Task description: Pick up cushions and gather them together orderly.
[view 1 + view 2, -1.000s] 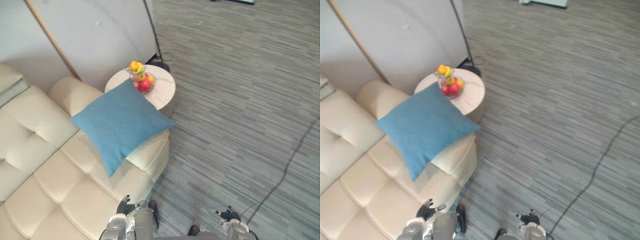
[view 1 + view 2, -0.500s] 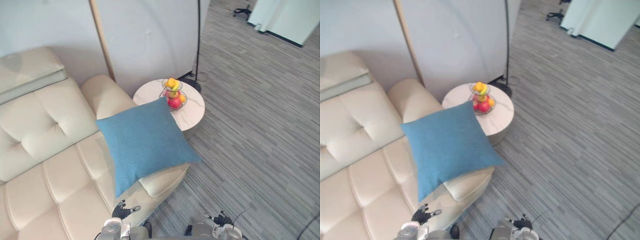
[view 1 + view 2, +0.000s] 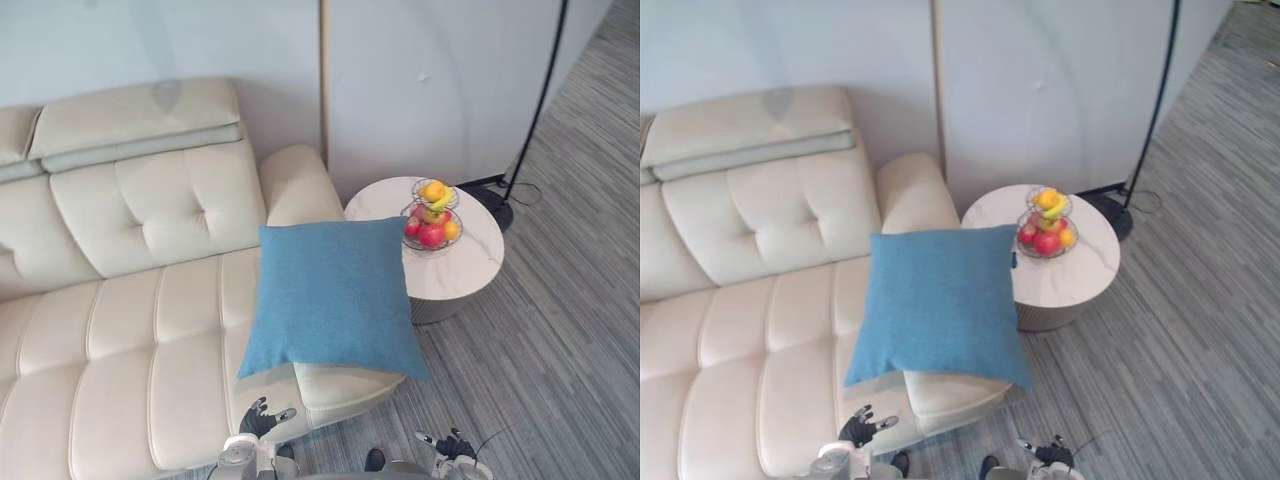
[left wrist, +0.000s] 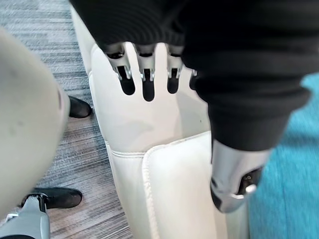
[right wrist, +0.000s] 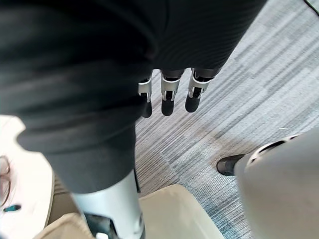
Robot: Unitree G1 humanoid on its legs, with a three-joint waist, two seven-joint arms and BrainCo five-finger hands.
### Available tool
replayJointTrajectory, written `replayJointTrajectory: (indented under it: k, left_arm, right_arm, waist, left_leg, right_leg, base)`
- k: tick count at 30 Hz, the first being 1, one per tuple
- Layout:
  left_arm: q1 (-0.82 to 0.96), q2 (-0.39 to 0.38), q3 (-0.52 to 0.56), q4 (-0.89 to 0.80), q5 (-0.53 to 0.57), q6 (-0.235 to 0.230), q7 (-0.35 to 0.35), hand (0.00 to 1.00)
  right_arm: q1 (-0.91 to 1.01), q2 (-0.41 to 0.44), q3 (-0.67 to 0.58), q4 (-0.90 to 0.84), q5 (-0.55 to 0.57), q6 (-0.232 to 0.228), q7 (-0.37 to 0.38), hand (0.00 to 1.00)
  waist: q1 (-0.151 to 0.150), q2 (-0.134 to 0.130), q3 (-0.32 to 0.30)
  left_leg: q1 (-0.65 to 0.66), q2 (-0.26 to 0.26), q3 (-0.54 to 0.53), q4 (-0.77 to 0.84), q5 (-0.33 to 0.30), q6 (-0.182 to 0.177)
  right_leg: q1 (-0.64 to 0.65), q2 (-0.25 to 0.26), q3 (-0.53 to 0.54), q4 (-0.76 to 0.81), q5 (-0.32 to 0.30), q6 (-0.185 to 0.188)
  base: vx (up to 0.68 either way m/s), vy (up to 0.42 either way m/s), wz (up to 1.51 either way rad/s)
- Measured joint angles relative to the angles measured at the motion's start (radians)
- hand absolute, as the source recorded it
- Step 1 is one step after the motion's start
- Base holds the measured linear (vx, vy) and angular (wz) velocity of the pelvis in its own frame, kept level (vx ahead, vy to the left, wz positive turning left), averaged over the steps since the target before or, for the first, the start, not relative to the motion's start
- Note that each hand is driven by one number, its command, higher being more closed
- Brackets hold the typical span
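The left hand (image 3: 258, 418) hangs low, just off the front edge of the cream leather sofa (image 3: 130, 300), fingers straight and loosely spread, holding nothing; its wrist view shows the dark fingertips (image 4: 145, 89) over the sofa's front panel, with a strip of blue at the side. The right hand (image 3: 452, 442) hangs off the sofa's end, over the grey striped carpet (image 3: 560, 360), fingers likewise straight and empty.

From where I stand this looks like the approach step: the robot faces the sofa and nothing is picked up yet. The blue cushion (image 3: 335, 295) lies on the sofa's end seat, its top edge across the top of the armrest, its lower corner poking past the seat's front corner. It sits above and beyond the left hand, near but not touching, and further from the right hand.

The next move, I'd judge, calls for raising both hands toward the cushion's lower edge and gripping it from both sides, since soft fabric will sag from one hand.

Beside the sofa's end stand a round side table (image 3: 470, 275) and a fruit basket (image 3: 432, 215); best kept clear of
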Motion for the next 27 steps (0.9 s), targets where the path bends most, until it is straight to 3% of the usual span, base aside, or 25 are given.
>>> replayJointTrajectory:
  k: [6,13,16,21,27]
  left_arm:
    - [0.025,0.093,0.007,-0.046,-0.013,-0.001,0.023,0.0]
    - [0.052,0.183,0.192,-0.24,-0.08,-0.013,0.056,0.0]
    - [0.048,0.193,0.231,-0.337,-0.13,-0.032,0.073,0.0]
    - [0.017,0.16,0.2,-0.433,-0.199,-0.059,0.109,0.0]
    - [-0.067,0.107,0.025,-0.471,-0.234,-0.061,0.129,0.0]
  right_arm:
    - [-0.011,-0.064,-0.024,-0.111,-0.004,-0.008,-0.007,0.0]
    - [-0.029,-0.236,-0.023,-0.374,-0.044,-0.018,-0.003,0.0]
    - [-0.053,-0.242,-0.009,-0.47,-0.039,-0.028,0.001,0.0]
    - [-0.087,-0.225,0.047,-0.502,0.006,-0.044,0.015,0.0]
    - [-0.158,-0.146,0.109,-0.501,0.098,-0.045,0.011,0.0]
  waist:
    - [0.0,-0.009,-0.007]
    - [-0.003,-0.009,-0.013]
    - [-0.006,-0.01,-0.019]
    - [-0.009,0.0,-0.03]
    - [-0.024,0.011,-0.018]
  left_leg:
    - [0.017,-0.004,0.038,-0.059,0.037,0.004]
    - [0.044,-0.001,0.08,-0.132,0.07,0.014]
    - [0.04,-0.006,0.09,-0.133,0.071,0.015]
    - [0.028,-0.017,0.079,-0.148,0.081,0.024]
    - [-0.045,-0.031,0.026,-0.152,0.108,0.027]
  right_leg:
    - [0.011,-0.006,-0.019,-0.018,0.007,0.0]
    - [0.009,0.006,0.016,-0.069,0.053,0.003]
    - [0.009,0.005,0.026,-0.09,0.066,0.005]
    - [0.01,-0.001,0.009,-0.125,0.085,0.012]
    - [-0.028,-0.012,-0.046,-0.135,0.091,0.013]
  base:
    - [0.0,0.015,0.13]
    - [-0.04,0.025,-0.13]
    - [-0.02,0.032,-0.11]
    - [0.02,0.01,0.06]
    - [0.01,0.005,0.29]
